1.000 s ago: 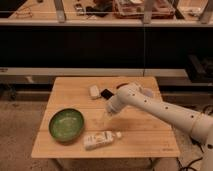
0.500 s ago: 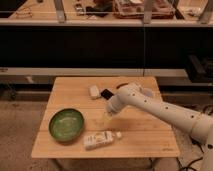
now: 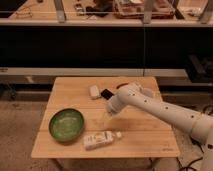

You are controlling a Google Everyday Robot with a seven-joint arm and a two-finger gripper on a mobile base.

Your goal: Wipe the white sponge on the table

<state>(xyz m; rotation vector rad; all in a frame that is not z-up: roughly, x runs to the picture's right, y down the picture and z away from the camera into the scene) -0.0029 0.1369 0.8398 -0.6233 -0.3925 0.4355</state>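
The white sponge [image 3: 94,91] lies near the back middle of the table [image 3: 145,131], a small off-white block just left of a black device [image 3: 106,93]. My white arm reaches in from the right and bends down over the table's middle. The gripper [image 3: 108,113] hangs at its end, in front of and slightly right of the sponge, about a hand's width from it. It stands open with nothing seen in it.
A green bowl [image 3: 66,125] sits at the front left of the table. A white capped bottle [image 3: 101,139] lies on its side near the front edge. Dark shelving with a metal rail runs behind the table.
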